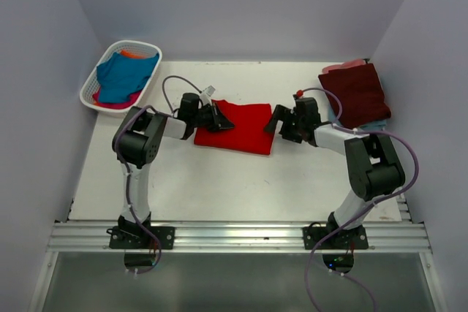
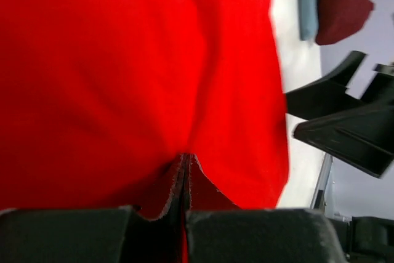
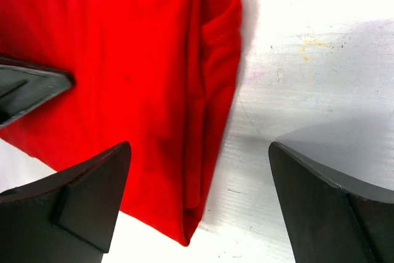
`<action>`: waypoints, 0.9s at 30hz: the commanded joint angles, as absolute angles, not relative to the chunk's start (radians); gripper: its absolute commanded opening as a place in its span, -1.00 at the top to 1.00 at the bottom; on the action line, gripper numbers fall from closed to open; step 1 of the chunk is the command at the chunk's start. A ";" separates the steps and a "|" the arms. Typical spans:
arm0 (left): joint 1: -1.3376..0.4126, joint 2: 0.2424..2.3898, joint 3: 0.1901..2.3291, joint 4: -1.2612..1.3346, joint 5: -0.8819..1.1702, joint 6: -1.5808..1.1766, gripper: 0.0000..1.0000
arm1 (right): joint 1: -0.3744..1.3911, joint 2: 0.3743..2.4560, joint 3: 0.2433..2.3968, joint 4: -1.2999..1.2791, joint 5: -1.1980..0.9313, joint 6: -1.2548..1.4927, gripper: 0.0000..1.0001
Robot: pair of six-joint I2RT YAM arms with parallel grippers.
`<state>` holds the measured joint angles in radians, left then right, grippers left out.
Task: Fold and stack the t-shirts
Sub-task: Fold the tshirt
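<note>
A bright red t-shirt (image 1: 245, 128) lies folded in a rectangle at mid-table. My left gripper (image 1: 223, 120) is shut on the middle of the red t-shirt (image 2: 123, 78); a ridge of cloth runs into the closed left gripper (image 2: 183, 170). My right gripper (image 1: 276, 123) stands open at the shirt's right edge. In the right wrist view the right gripper (image 3: 198, 146) straddles the folded edge of the red t-shirt (image 3: 123, 60), touching nothing. A folded dark maroon t-shirt (image 1: 358, 93) tops a stack at the back right, pale blue cloth (image 2: 308, 4) beneath it.
A white lattice basket (image 1: 89, 85) at the back left holds a teal t-shirt (image 1: 124, 74) with orange cloth (image 1: 131, 54) behind it. Grey walls close in the white table (image 1: 219, 180) on three sides. A metal rail runs along the near edge.
</note>
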<state>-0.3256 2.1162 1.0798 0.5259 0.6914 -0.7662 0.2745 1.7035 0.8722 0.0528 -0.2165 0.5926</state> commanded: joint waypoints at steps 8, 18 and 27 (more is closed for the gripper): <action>-0.371 2.157 1.152 0.304 0.486 -0.655 1.00 | 0.273 1.833 0.882 0.130 -0.253 0.623 -0.98; -0.411 2.158 1.100 0.351 0.497 -0.695 1.00 | 0.331 2.083 0.926 0.351 -0.440 0.758 -0.58; -0.411 2.146 1.078 0.367 0.509 -0.703 1.00 | 0.416 2.082 0.949 0.353 -0.485 0.798 0.11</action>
